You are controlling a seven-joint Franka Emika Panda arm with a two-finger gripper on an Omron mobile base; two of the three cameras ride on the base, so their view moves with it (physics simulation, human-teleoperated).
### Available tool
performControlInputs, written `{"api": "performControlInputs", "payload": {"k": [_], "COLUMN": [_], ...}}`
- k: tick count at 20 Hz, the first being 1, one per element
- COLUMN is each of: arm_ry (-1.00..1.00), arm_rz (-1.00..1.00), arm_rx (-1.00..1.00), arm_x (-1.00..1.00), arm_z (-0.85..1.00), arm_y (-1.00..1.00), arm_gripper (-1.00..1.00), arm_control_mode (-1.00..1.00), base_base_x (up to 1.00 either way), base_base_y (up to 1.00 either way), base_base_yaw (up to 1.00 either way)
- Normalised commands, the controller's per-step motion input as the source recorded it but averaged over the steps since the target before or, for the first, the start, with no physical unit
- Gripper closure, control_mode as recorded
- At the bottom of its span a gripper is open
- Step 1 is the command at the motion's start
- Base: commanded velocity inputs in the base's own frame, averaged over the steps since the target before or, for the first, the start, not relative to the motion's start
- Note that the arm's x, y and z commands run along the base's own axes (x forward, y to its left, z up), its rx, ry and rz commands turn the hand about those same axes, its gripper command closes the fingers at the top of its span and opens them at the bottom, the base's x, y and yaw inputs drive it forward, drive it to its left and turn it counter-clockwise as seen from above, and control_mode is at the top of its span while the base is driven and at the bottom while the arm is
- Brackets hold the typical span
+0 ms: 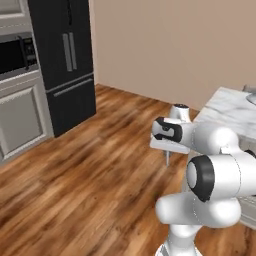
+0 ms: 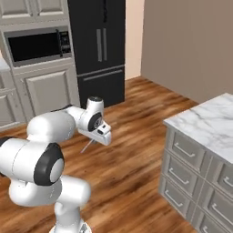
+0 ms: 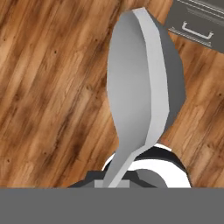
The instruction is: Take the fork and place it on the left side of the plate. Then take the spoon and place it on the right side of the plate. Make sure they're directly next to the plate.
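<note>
Left base view, room: wood floor (image 1: 85,170) runs wide and bare, black fridge (image 1: 67,60) at the back left, microwave (image 1: 17,52) beside it.
Left base view, tabletop: the marble tabletop (image 1: 227,112) sits at the right edge, beyond the arm; a pale rim at its far corner could be the plate, too little of it to tell.
Left base view, claw: the claw (image 1: 167,156) hangs over bare floor, well short of the marble, a thin sliver pointing down from it.
Right base view, claw: claw (image 2: 93,142) out in front of the cabinets, a slim rod slanting down and left from it, which I take for the spoon (image 2: 87,146).
Right base view, direction: the island's marble top (image 2: 207,125) lies well apart to the right, drawers (image 2: 186,150) facing the arm; open floor all the way between.
Hand view, spoon: the spoon (image 3: 140,83) is there, bowl close to the camera, handle running back down into the claw, long axis slanting across the fingers.
Hand view, claw state: pressed together, pinching the spoon by its handle.
Hand view, edges: one drawer front (image 3: 197,22) at the top right corner.
Judgement: the carry has to swing right and up over the marble edge; room is plentiful, the drawer faces are the one thing to clear.
</note>
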Motion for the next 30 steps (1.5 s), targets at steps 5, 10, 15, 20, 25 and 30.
{"api": "performControlInputs", "payload": {"k": [5,10,15,20,25,30], "arm_ry": [0.0,0.0,0.0,0.0,0.0,0.0], "arm_rz": [0.0,0.0,0.0,0.0,0.0,0.0], "arm_rx": [0.0,0.0,0.0,0.0,0.0,0.0], "arm_x": [0.0,0.0,0.0,0.0,0.0,0.0], "arm_z": [0.0,0.0,0.0,0.0,0.0,0.0], "arm_y": [0.0,0.0,0.0,0.0,0.0,0.0], "arm_gripper": [1.0,1.0,1.0,1.0,1.0,1.0], "arm_control_mode": [1.0,1.0,1.0,1.0,1.0,1.0], "base_base_x": [0.79,0.87,0.79,0.73,0.76,0.81], "base_base_y": [0.13,0.24,0.32,0.34,0.35,0.34], "base_base_yaw": [-0.24,-0.19,-0.28,-0.35,-0.32,-0.28]}}
